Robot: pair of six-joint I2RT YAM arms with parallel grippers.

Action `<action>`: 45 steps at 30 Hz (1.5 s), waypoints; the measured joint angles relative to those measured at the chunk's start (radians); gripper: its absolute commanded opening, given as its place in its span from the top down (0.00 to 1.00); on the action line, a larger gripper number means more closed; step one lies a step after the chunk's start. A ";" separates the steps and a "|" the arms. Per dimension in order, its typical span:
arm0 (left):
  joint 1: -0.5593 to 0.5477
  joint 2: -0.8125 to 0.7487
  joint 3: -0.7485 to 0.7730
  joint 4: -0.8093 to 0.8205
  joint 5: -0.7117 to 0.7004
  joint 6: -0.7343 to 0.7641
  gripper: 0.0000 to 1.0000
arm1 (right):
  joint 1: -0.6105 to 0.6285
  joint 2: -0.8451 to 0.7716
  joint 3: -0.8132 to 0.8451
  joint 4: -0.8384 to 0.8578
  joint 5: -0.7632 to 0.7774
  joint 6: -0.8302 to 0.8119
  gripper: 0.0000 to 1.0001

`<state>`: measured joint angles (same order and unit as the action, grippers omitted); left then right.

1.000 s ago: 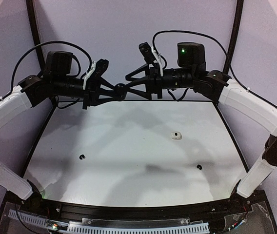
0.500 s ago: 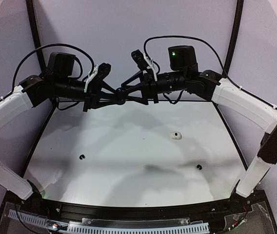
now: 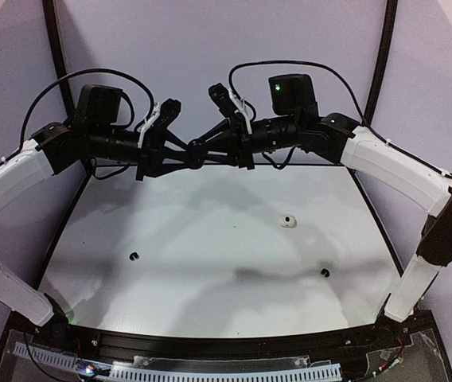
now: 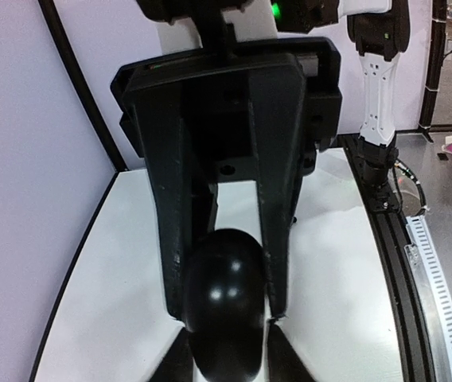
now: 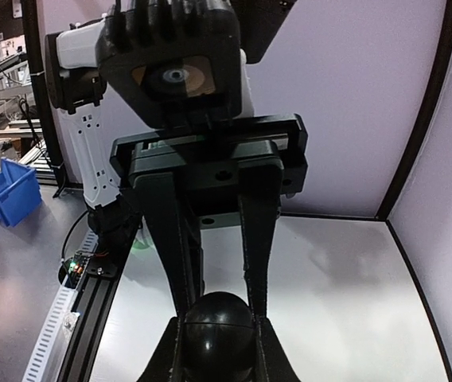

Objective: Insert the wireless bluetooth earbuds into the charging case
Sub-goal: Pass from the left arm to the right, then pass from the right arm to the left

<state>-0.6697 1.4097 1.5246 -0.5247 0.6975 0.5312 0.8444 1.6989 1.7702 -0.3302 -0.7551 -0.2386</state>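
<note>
The right gripper [image 4: 226,305] has slid left, upper centre; its jaws, like the left gripper [image 5: 218,318], pinch the black case [image 3: 197,146].

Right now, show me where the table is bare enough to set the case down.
Widest bare patch: the table's middle, between the left black earbud, the small white block and the right black earbud. Also free: the near strip along the front edge. Crowded: above the far edge, where left gripper and right gripper clamp the black case.
</note>
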 measured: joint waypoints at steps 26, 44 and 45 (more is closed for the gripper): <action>-0.027 -0.063 -0.468 1.261 0.015 -0.875 0.34 | -0.014 -0.069 -0.553 1.597 0.108 0.615 1.00; -0.089 0.042 -0.378 1.398 -0.044 -0.942 0.52 | -0.006 -0.018 -0.500 1.645 0.101 0.632 1.00; -0.092 0.044 -0.371 1.401 -0.043 -0.941 0.55 | -0.006 -0.018 -0.499 1.635 0.101 0.632 1.00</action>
<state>-0.7616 1.4536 1.1534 0.8761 0.6540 -0.4103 0.8383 1.6814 1.2709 1.3052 -0.6544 0.3931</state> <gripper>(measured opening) 0.484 0.180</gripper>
